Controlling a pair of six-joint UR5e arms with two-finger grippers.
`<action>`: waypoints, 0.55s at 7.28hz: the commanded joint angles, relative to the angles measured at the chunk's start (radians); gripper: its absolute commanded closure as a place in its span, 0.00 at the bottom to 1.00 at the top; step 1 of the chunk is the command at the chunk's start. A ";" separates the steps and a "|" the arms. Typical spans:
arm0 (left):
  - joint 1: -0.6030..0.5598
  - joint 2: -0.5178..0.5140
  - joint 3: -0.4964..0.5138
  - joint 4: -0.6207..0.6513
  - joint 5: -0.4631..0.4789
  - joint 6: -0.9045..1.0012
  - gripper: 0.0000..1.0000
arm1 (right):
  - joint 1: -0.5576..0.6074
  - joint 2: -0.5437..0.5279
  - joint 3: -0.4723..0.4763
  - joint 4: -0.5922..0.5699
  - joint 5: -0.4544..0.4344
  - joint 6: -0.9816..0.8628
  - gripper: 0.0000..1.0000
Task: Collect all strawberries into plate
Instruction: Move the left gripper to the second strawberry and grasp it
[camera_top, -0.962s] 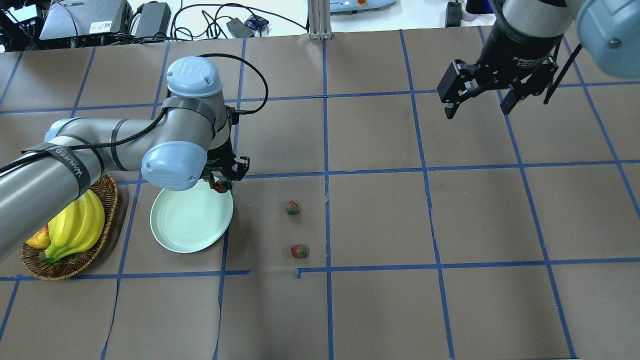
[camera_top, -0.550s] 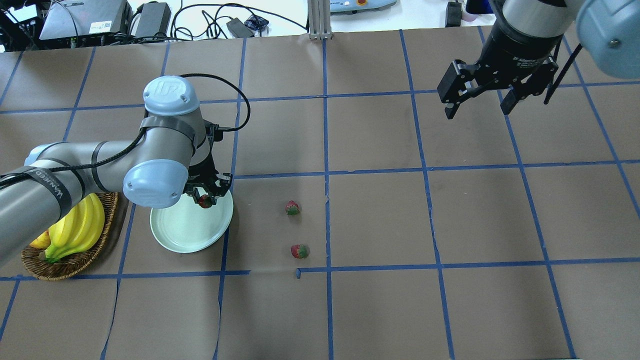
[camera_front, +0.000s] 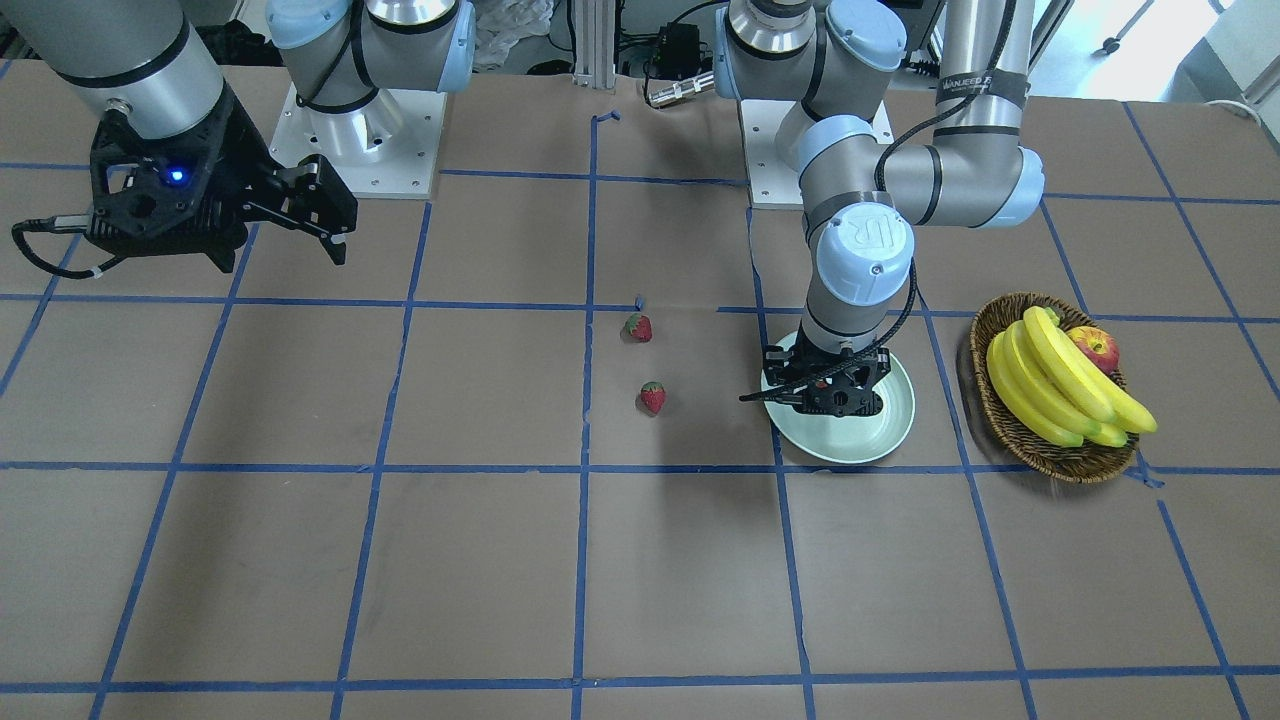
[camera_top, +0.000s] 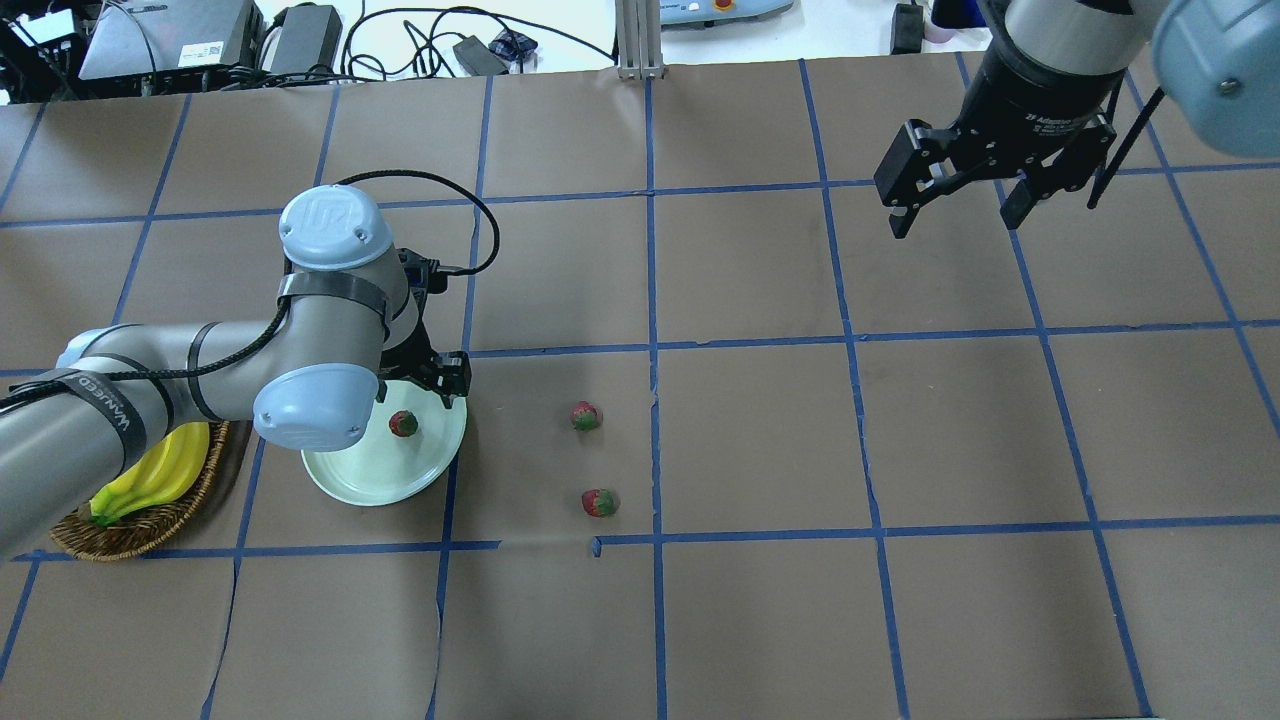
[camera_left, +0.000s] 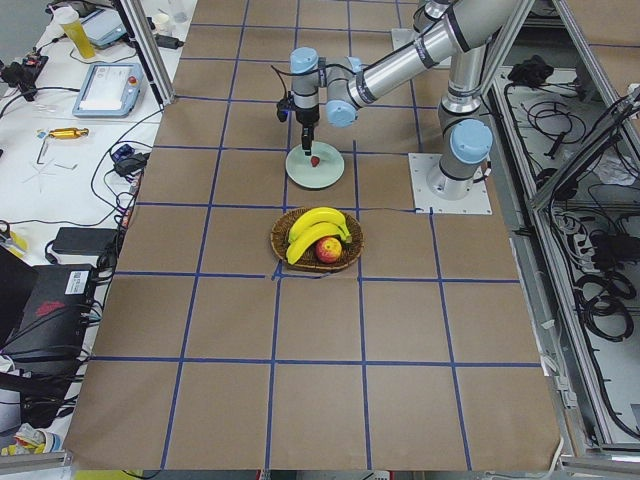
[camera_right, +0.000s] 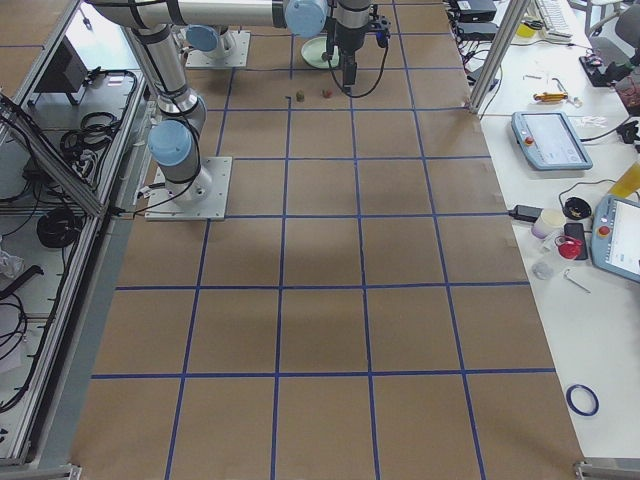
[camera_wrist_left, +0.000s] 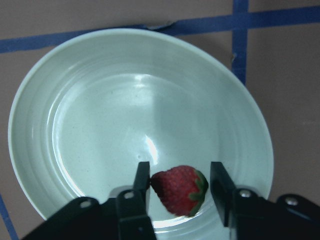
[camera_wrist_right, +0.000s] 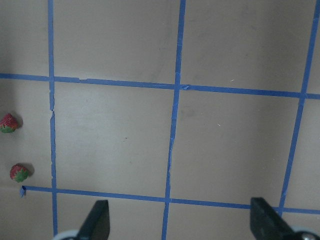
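One strawberry (camera_top: 403, 423) lies in the pale mint plate (camera_top: 355, 480), near its middle. My left gripper (camera_top: 428, 392) hovers just above it, open. In the left wrist view the strawberry (camera_wrist_left: 180, 191) sits between the spread fingers (camera_wrist_left: 141, 181) with small gaps, resting on the plate (camera_wrist_left: 100, 100). Two more strawberries (camera_top: 585, 416) (camera_top: 599, 502) lie on the brown table to the plate's right; they also show in the front view (camera_front: 638, 327) (camera_front: 653, 397). My right gripper (camera_top: 955, 205) is open and empty, high over the far right of the table.
A brown wicker basket (camera_front: 1010, 430) with bananas (camera_front: 1060, 385) and an apple (camera_front: 1095, 348) stands just beside the plate, partly under my left arm in the overhead view. Blue tape lines grid the table. Cables and boxes lie beyond the far edge.
My left gripper carried the strawberry from the plate's far rim in over the plate, then opened. The strawberry now lies on the plate. The right arm has not moved.
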 joint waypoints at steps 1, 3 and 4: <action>-0.121 -0.032 0.062 0.004 -0.041 -0.202 0.00 | 0.000 0.000 0.000 0.000 0.001 0.000 0.00; -0.215 -0.071 0.093 0.021 -0.117 -0.336 0.00 | 0.000 -0.001 0.006 0.000 0.001 0.000 0.00; -0.245 -0.099 0.091 0.050 -0.116 -0.382 0.01 | 0.000 -0.001 0.007 0.000 0.001 0.000 0.00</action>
